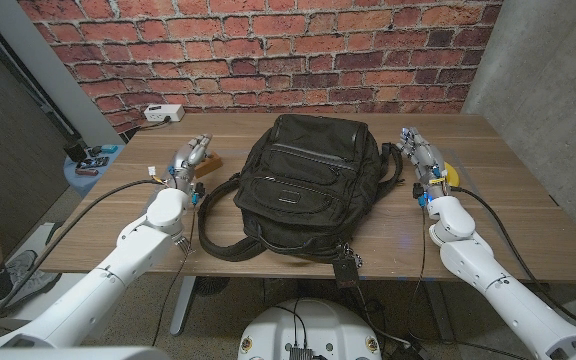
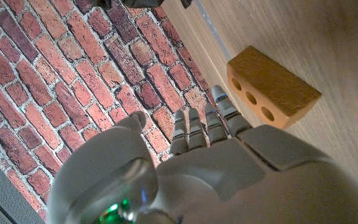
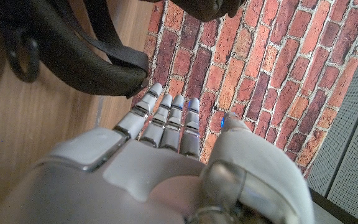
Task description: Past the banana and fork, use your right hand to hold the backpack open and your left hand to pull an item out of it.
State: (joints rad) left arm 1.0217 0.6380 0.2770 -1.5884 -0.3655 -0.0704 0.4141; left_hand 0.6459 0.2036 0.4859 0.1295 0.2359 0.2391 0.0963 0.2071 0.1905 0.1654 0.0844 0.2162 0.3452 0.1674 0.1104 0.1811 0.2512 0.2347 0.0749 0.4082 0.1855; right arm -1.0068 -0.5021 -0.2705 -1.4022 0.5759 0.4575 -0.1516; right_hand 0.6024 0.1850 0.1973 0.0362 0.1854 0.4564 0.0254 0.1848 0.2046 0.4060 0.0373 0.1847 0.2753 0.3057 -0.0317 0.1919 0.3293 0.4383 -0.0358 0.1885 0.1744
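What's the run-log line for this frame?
stage: pre-grasp | left hand: open, beside block | right hand: open | backpack: closed, untouched

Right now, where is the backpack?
In the head view the backpack lies in the middle of the table, between the left hand and the right hand.

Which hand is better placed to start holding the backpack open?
Right, though narrowly. The right hand stands beside the backpack near its top corner, a strap close ahead of its fingers. The left hand is about as near, beside a small orange block.
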